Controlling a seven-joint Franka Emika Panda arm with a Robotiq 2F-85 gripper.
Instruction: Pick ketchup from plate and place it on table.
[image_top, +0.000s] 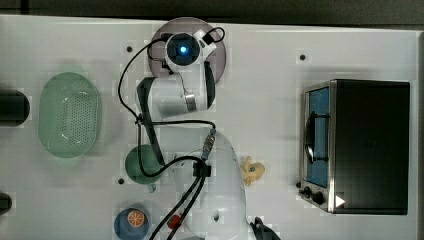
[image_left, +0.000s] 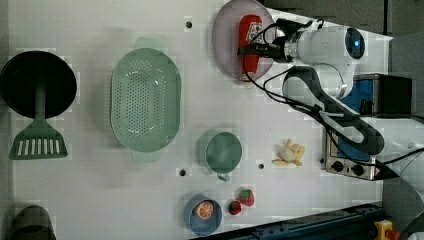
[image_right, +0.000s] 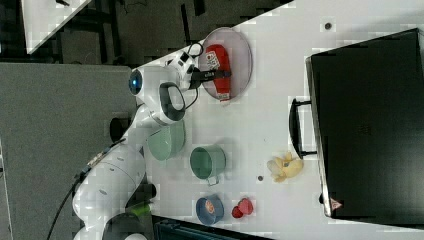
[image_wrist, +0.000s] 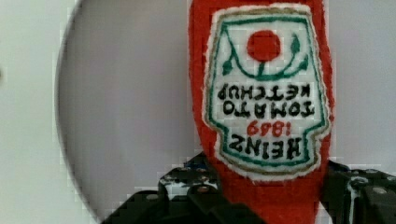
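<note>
Wrist view: the claw (image_wrist: 271, 196) straddles the ketchup (image_wrist: 266, 93), fingers at its sides. It grasps the bottle. Beneath lies the plate (image_wrist: 130, 116).

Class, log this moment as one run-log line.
phase: grasping | end effector: astride ketchup | ketchup: lying on plate | placed on table: not yet

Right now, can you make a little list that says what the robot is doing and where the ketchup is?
ketchup: lying flat on the plate
gripper: down over the ketchup, one finger on each side
lifted yet: no
table: white; holds a green colander, a green cup, a blue bowl
</note>
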